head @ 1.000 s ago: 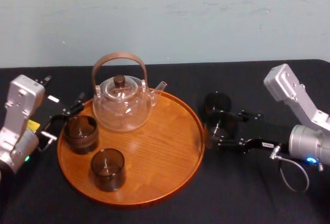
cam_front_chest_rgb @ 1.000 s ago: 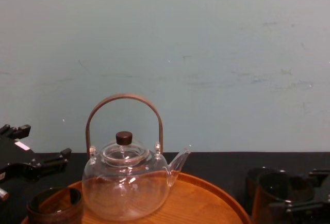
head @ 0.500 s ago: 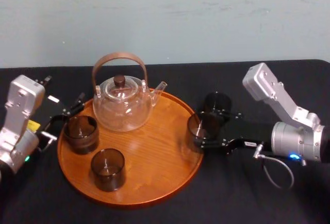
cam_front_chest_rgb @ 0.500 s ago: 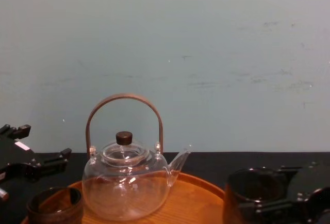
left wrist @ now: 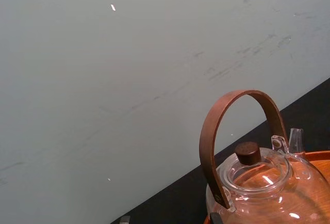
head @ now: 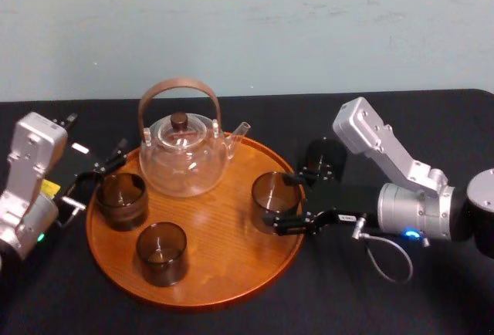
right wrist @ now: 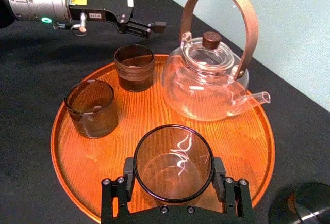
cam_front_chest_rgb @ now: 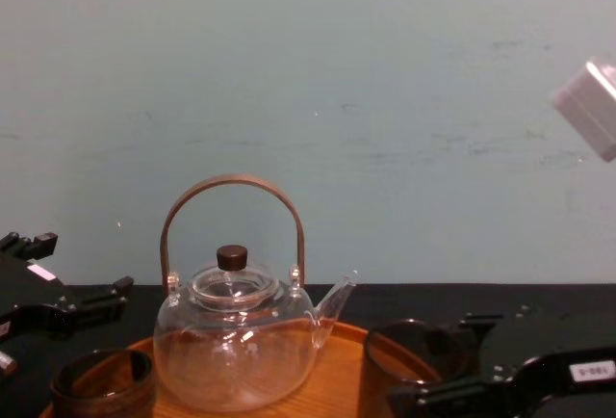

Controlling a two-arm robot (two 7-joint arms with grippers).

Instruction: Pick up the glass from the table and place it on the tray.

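My right gripper (head: pixel 276 197) is shut on the glass (head: pixel 274 192), a dark smoky tumbler, with one finger on each side of it (right wrist: pixel 174 175). The glass (right wrist: pixel 174 159) is upright over the right part of the tray (head: pixel 224 227), just inside the rim. Whether its base touches the wood I cannot tell. In the chest view the glass (cam_front_chest_rgb: pixel 399 370) stands to the right of the teapot spout. My left gripper (head: pixel 99 173) is parked open at the tray's left edge, holding nothing.
A glass teapot (head: pixel 184 153) with a wooden handle stands at the back of the tray. Two more dark glasses (head: pixel 121 200) (head: pixel 161 252) stand on its left side. Another dark glass (head: pixel 324 157) sits on the black table right of the tray.
My right gripper has carried the glass leftward from beside the tray, across the rim, to over the tray's right part. The left arm has stayed still.
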